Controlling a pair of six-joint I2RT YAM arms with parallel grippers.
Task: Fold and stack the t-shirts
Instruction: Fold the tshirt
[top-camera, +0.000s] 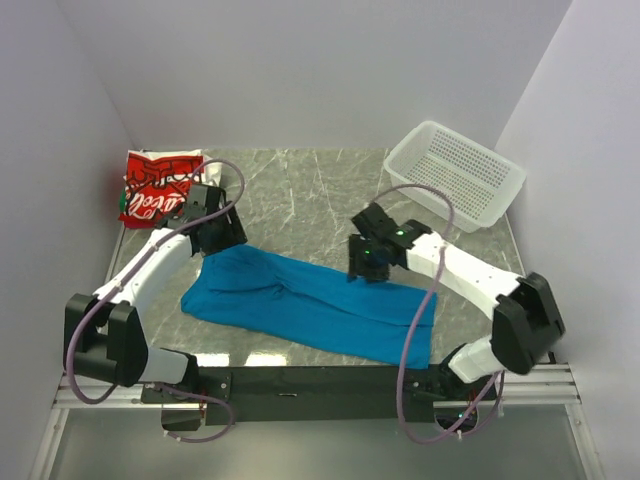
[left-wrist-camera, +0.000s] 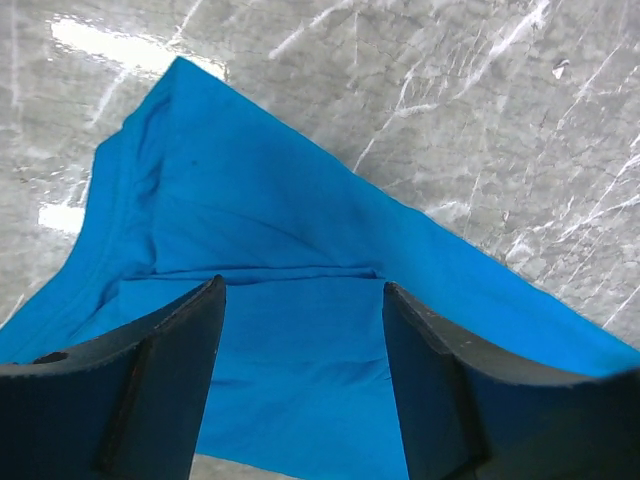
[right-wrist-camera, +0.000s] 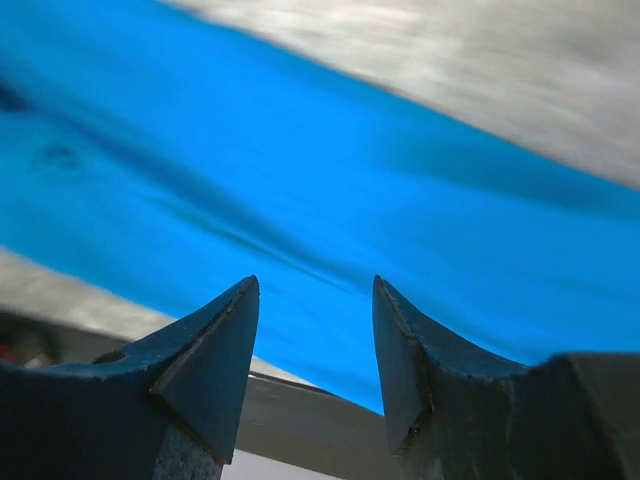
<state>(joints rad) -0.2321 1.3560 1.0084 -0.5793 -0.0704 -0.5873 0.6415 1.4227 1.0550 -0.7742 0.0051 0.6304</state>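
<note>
The blue shirt (top-camera: 310, 305) lies as a long band across the table (top-camera: 300, 190), from 9 to 4 o'clock. The left gripper (left-wrist-camera: 300, 290) hovers over its 10 o'clock end and the right gripper (right-wrist-camera: 315, 285) over its 1 o'clock edge. Both have jaws apart and empty, probably placed to pinch for the next fold. The red shirt (top-camera: 160, 190) sits folded at 10 o'clock, likely the stack's base.

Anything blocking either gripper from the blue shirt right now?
Nothing visible. The left gripper and right gripper both have open fingers, with the blue shirt directly ahead and only bare cloth showing in the gap. The basket sits at the back right and the red shirt at the back left, neither in between.
</note>
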